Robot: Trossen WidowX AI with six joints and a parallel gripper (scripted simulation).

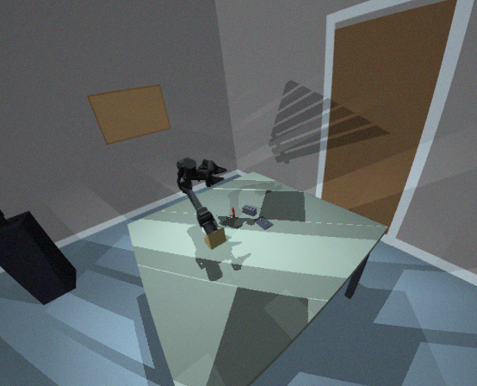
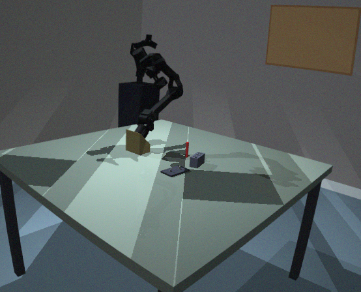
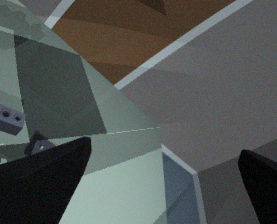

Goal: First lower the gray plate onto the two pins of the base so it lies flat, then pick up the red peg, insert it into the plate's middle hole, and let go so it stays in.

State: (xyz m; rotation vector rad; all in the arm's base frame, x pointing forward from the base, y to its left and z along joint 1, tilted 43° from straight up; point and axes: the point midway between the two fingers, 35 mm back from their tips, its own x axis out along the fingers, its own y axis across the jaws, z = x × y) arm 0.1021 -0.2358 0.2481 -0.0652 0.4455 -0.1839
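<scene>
The gray plate (image 1: pixel 249 209) (image 2: pixel 197 160) (image 3: pixel 6 120) is a thick gray block with a row of three holes on top; it rests on the table beside the base. The base (image 1: pixel 263 224) (image 2: pixel 173 173) is a flat dark slab with two short pins, and nothing sits on it; the wrist view shows it partly behind a finger. The red peg (image 1: pixel 233 212) (image 2: pixel 187 150) stands upright near the plate and is not seen in the wrist view. My gripper (image 1: pixel 224 174) (image 3: pixel 167 152) is open and empty, high above the table and away from all three.
A yellow-brown block (image 1: pixel 215 239) (image 2: pixel 133 142) stands on the table (image 1: pixel 279 254) (image 2: pixel 116 192) right by the arm's foot. A black pedestal (image 1: pixel 29 258) (image 2: pixel 128 107) with another dark arm stands beyond the table edge. A brown door (image 1: pixel 382 86) is in the wall.
</scene>
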